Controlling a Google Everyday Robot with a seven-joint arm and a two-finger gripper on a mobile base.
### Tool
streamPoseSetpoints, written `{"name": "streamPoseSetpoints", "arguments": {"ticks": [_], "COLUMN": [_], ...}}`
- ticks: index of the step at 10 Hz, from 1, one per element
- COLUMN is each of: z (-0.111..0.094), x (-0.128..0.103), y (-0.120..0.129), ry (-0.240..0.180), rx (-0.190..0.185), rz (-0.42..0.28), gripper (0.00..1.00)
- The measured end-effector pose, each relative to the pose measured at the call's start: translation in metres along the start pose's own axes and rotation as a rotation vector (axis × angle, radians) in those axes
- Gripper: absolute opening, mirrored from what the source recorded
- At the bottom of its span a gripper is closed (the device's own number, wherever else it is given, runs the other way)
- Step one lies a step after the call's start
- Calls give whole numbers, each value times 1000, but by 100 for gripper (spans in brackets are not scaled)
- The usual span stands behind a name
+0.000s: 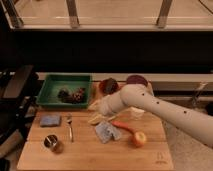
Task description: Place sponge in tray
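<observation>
Blue-grey sponge (50, 120) lies outside the tray (48, 93) — pickup still ahead; gripper (96, 106) hovers well apart — jaws partly open, empty.

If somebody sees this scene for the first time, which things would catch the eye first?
The thick white robot arm dominates, reaching in from the right across the wooden table, its gripper poised just beside the lower right corner of the shallow green plastic tray. The small flat blue-grey sponge lies apart on the table's left, below the tray, untouched.
</observation>
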Motion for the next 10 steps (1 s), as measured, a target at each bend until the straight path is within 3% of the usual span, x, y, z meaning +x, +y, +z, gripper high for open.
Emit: {"name": "streamPoseSetpoints", "arguments": {"ticks": [4,6,8,10], "z": [58,79,102,105], "x": [-21,-43,-68,-72], "y": [-2,0,4,4], "ry": [-80,-122,-132,-130], "rx": [-80,-110,-129,-128], "rz": [-53,-86,-118,-116], "gripper": [56,56,56,56]}}
